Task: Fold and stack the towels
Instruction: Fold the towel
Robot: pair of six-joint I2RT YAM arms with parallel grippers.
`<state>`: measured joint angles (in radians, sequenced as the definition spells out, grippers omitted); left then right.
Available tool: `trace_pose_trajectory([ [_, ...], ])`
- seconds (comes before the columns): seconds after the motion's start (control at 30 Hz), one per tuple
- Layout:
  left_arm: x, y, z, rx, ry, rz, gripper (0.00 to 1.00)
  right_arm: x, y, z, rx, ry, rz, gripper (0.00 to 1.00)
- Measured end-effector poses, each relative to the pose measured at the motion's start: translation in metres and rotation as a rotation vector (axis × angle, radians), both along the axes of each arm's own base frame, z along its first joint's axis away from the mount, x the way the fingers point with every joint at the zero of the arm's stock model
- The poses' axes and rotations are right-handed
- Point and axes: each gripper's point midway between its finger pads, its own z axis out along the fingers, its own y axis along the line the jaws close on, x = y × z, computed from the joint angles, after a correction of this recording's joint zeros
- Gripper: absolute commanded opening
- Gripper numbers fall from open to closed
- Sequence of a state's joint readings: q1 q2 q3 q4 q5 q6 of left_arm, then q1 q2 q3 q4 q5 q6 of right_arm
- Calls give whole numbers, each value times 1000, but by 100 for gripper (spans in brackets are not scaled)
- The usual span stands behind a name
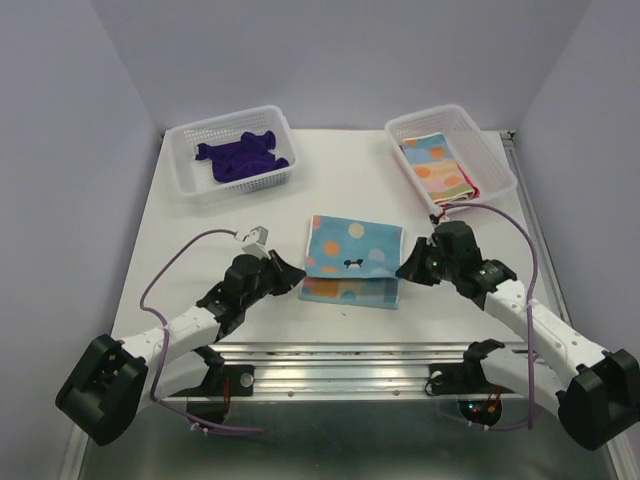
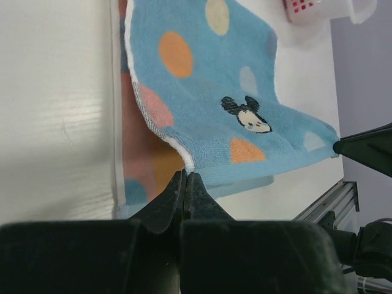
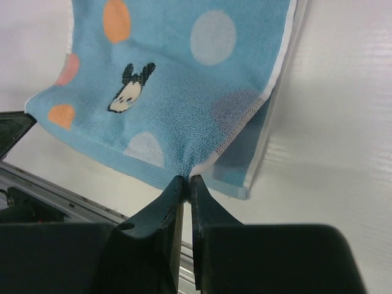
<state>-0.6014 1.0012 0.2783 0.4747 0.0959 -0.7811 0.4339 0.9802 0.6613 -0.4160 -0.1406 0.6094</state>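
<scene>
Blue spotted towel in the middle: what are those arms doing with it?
They are folding it. The left pincer and right pincer each pinch a corner of the blue towel, holding that edge raised above the half on the table. Folded towels lie in the right basket, purple towels in the left basket.

White table [image 1: 200, 225], pale and matte. Carries two white perforated plastic baskets at its far side: left basket [image 1: 245, 190] toward the far-left corner, right basket [image 1: 440, 115] toward the far-right corner, well apart, both upright. Ends at a metal rail [image 1: 340, 365] along the near edge. Backs onto plain lilac-grey walls [image 1: 340, 50] on three sides.
</scene>
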Motion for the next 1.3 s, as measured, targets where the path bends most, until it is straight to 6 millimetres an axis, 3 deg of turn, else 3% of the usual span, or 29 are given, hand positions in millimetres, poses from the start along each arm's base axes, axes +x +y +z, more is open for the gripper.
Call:
trace_pose_trajectory([
  [0.2, -24, 2, -33, 24, 88, -18, 0, -31, 0, -42, 4, 124, 44, 6],
  [0.33, -31, 2, -47, 34, 138, -26, 3, -46, 0, -60, 5, 184, 54, 23],
  [0.4, -35, 3, -57, 47, 176, -26, 17, -48, 1, -63, 14, 193, 56, 37],
  [0.43, -37, 4, -62, 56, 198, -23, 31, -49, 1, -64, 19, 198, 56, 44],
  [0.5, -39, 6, -69, 67, 231, -14, 47, -54, 0, -70, 23, 213, 57, 55],
  [0.53, -41, 7, -72, 75, 243, -16, 51, -59, -1, -74, 22, 226, 61, 66],
  [0.57, -43, 8, -75, 80, 256, -10, 55, -62, -1, -76, 22, 235, 61, 71],
  [0.6, -44, 9, -77, 80, 274, -5, 69, -63, -2, -76, 22, 237, 63, 75],
  [0.63, -44, 8, -75, 74, 276, -3, 94, -64, -3, -75, 22, 231, 65, 93],
  [0.67, -42, 7, -70, 65, 272, 0, 99, -64, -3, -73, 24, 223, 64, 100],
  [0.77, -31, 3, -45, 46, 218, 12, 99, -61, -5, -66, 21, 182, 61, 100],
  [0.93, -18, 12, -33, 122, 191, 65, 99, -38, -11, -52, -21, 110, -2, 100],
  [1.0, 0, 9, -18, 161, 151, 84, 99, -16, -16, -44, -66, 75, -59, 100],
  [1.17, 65, -8, 19, 289, 23, 116, 98, 38, -20, -39, -175, 48, -166, 100],
  [1.3, 115, -18, 9, 389, 13, 112, 93, 71, -21, -50, -249, 36, -216, 99],
])
